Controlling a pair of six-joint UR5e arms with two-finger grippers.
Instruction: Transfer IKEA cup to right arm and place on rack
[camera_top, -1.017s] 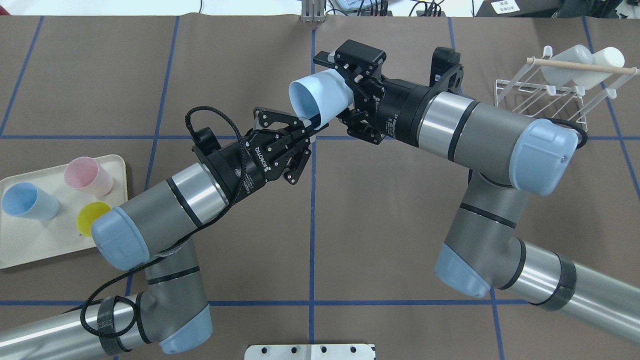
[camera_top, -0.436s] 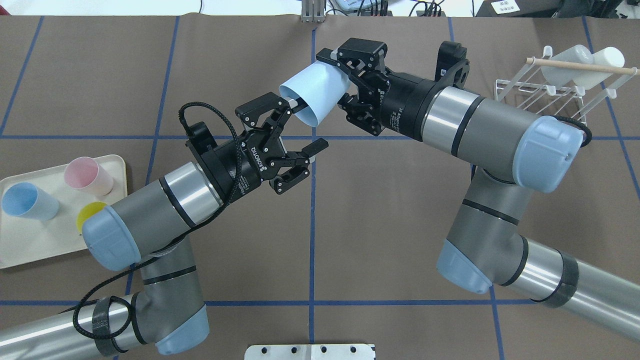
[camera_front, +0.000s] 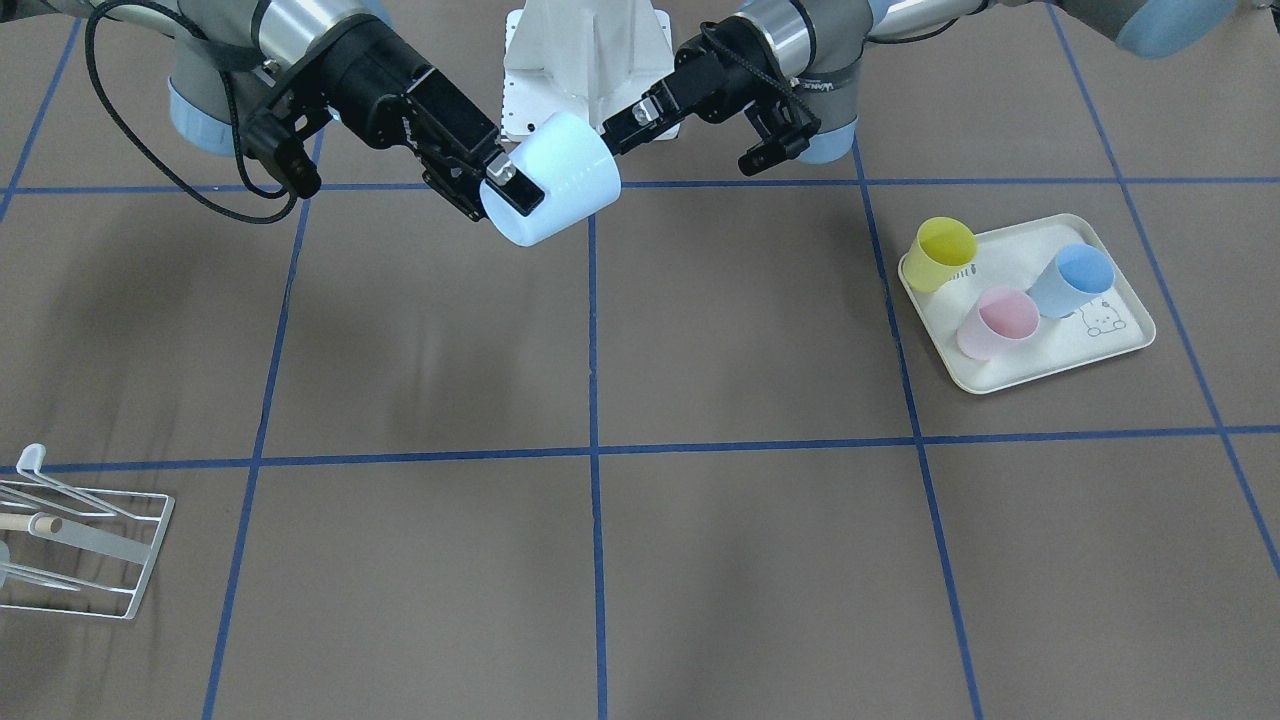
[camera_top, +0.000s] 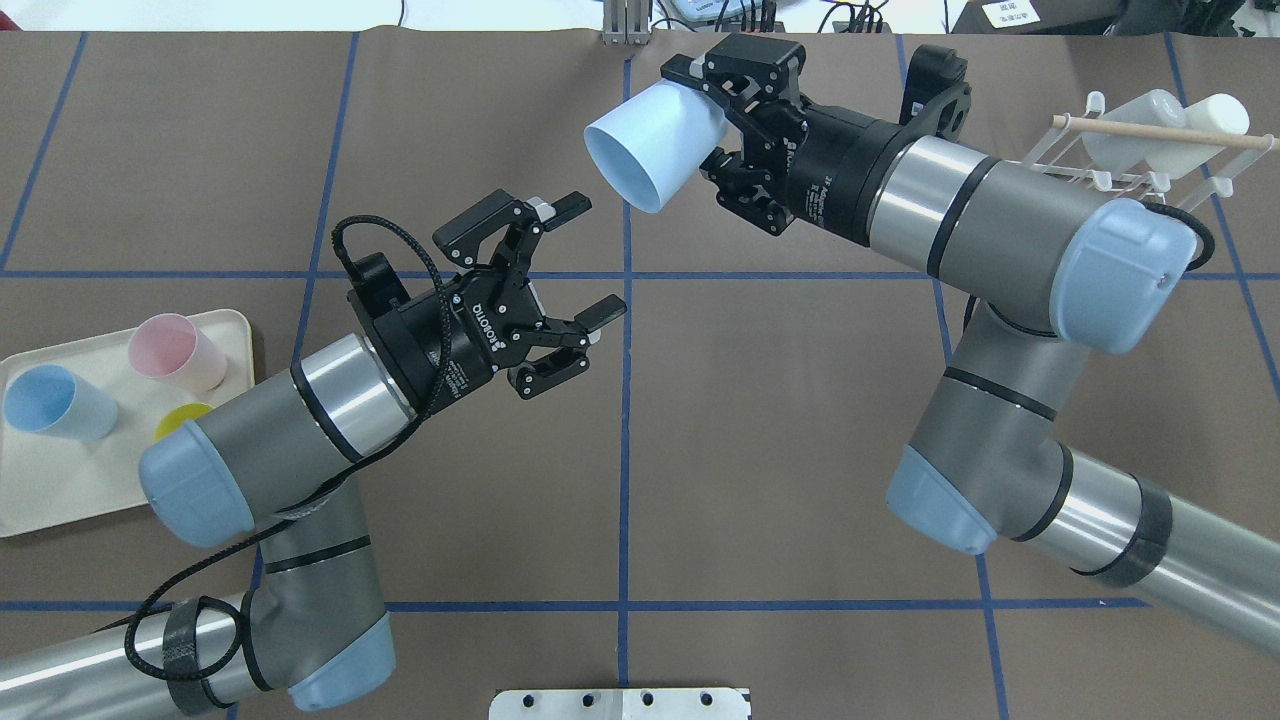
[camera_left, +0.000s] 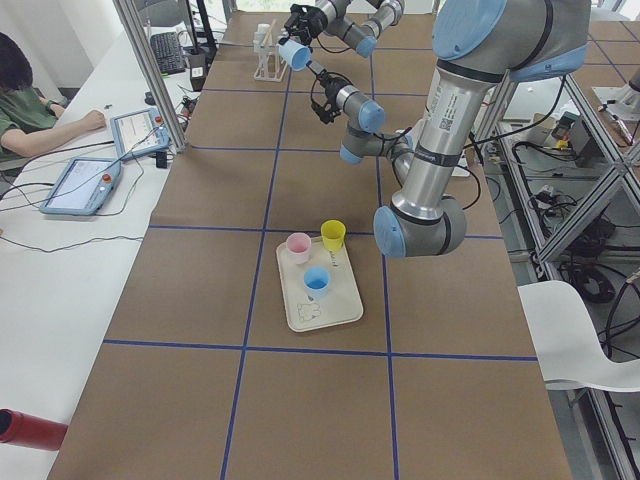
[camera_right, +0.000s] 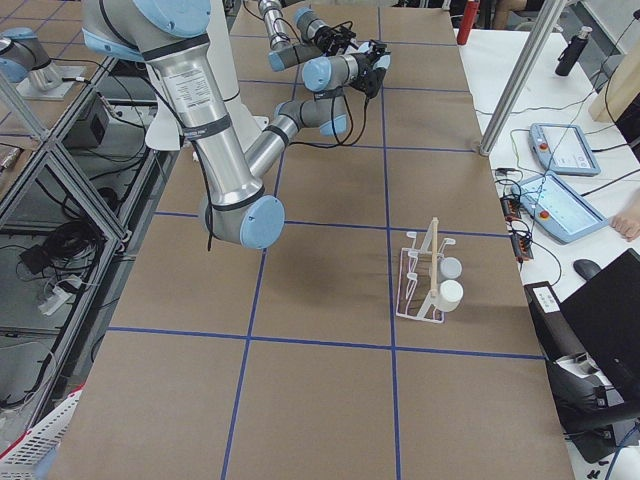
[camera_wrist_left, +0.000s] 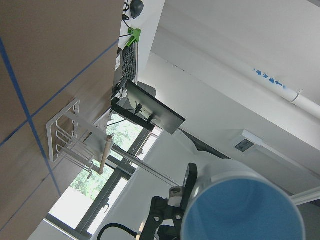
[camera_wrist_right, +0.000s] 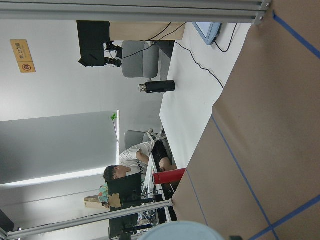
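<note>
Overhead exterior | right gripper (camera_top: 705, 120) clamps cup (camera_top: 650, 145) base; axis near level, mouth toward left gripper (camera_top: 590, 257) | left gripper spread, apart from cup | rack (camera_top: 1090, 172): table's far-right corner

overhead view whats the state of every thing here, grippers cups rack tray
pale blue cup: held off the table, lying sideways
right gripper: shut on the pale blue cup
left gripper: open, empty, apart from that cup
rack: standing on the table, two white cups on it
tray: flat on the table, three cups on it
pink cup: upright on tray
blue cup: upright on tray
yellow cup: upright on tray
</note>
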